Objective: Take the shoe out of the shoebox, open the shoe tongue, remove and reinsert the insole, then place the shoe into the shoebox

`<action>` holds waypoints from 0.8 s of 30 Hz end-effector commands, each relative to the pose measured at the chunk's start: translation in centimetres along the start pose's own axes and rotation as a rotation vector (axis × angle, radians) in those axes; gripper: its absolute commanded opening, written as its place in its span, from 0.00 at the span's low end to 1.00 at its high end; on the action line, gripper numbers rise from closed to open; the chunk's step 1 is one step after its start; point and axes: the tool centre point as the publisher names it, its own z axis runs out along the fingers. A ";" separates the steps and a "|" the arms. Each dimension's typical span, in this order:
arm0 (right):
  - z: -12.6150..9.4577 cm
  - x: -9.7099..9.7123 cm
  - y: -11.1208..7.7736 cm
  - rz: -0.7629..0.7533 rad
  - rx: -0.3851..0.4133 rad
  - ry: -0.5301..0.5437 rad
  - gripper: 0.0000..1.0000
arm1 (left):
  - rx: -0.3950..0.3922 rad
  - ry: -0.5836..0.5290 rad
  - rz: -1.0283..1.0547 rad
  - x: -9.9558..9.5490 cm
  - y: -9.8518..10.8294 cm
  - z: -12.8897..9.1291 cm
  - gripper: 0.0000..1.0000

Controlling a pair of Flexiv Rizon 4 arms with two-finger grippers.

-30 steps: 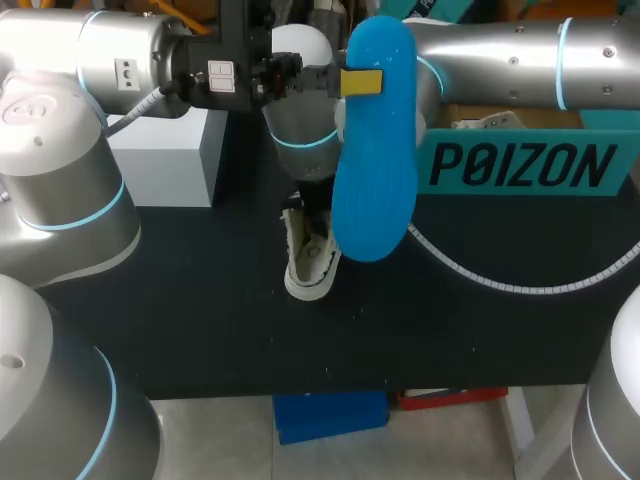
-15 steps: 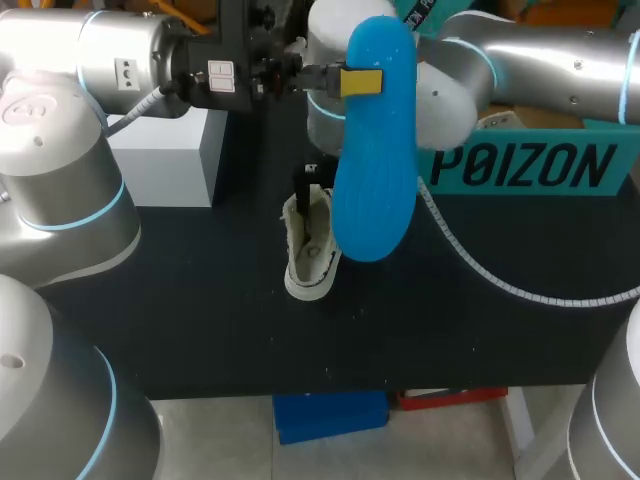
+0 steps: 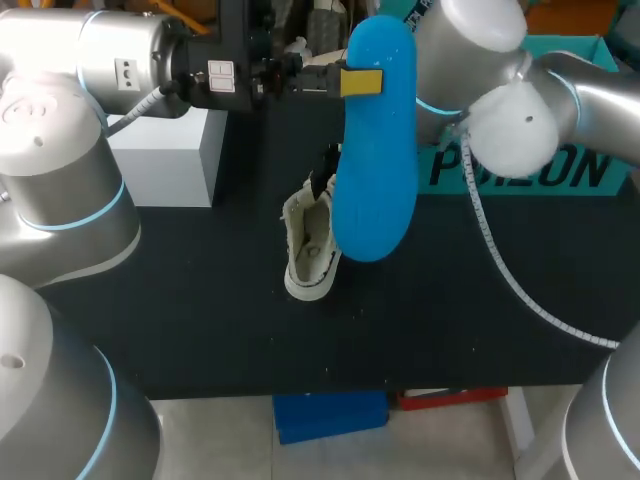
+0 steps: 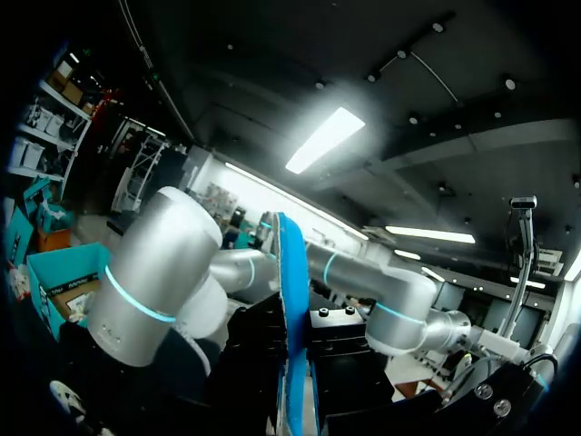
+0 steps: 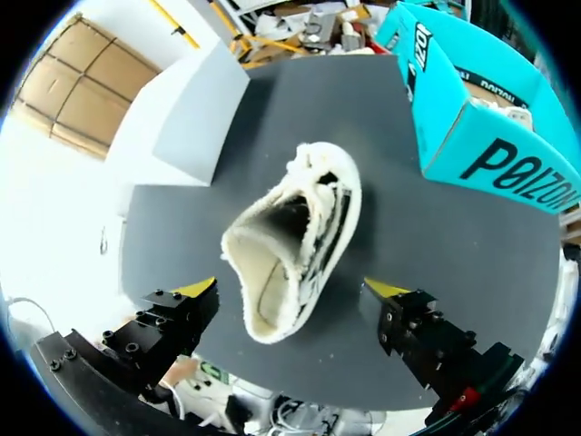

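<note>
A blue insole (image 3: pixel 375 150) hangs high above the table, with my left gripper (image 3: pixel 360 82) shut on its upper part. In the left wrist view the insole (image 4: pixel 292 345) shows edge-on, running out from between the fingers. The cream shoe (image 3: pixel 310 245) lies on the dark table (image 3: pixel 200 310) under the insole, its mouth open wide. Above the shoe (image 5: pixel 295 241), my right gripper (image 5: pixel 290 288) is open, one yellow tip on each side and neither touching it. In the head view the insole hides most of that gripper. The teal shoebox (image 3: pixel 530 165) stands at the back right.
A white box (image 3: pixel 165 155) stands at the back left of the table, also seen beside the shoe as the white box (image 5: pixel 195 118) in the right wrist view. The shoebox (image 5: pixel 472 118) lies open beyond the shoe. A white cable (image 3: pixel 510 280) hangs from my right arm.
My right gripper has opened, let go of the shoe and lifted away, its arm swinging up and to the right. The shoe stays on the table. My left arm holds still.
</note>
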 end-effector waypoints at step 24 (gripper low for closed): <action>-3.2 1.0 0.7 0.149 -0.084 0.674 1.00 | 0.000 -0.004 -0.001 0.1 0.1 0.1 0.00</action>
